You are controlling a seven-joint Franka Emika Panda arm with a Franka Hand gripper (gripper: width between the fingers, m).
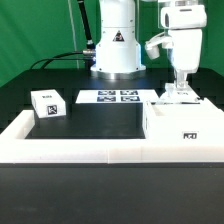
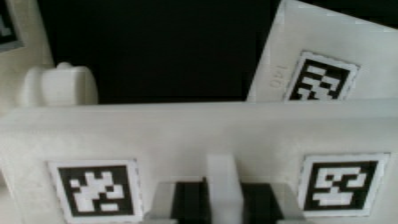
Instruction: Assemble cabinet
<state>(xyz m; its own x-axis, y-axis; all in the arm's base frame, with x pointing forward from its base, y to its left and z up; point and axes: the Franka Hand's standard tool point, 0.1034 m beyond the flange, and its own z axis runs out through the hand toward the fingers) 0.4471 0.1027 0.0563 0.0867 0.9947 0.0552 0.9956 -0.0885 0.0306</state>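
Note:
The cabinet's large white box body stands at the exterior view's right, with a tag on its front. My gripper holds a separate white tagged piece at the box's back edge. In the wrist view the dark fingers sit close on both sides of a thin white upright wall, so the gripper is shut on it. The white face ahead of the gripper carries two tags. A second white panel with a tag lies beyond. A smaller white tagged block lies at the exterior view's left, far from the gripper.
The marker board lies flat at the back centre, in front of the robot base. A long low white border rail runs along the front and up the left side. A green curtain hangs behind.

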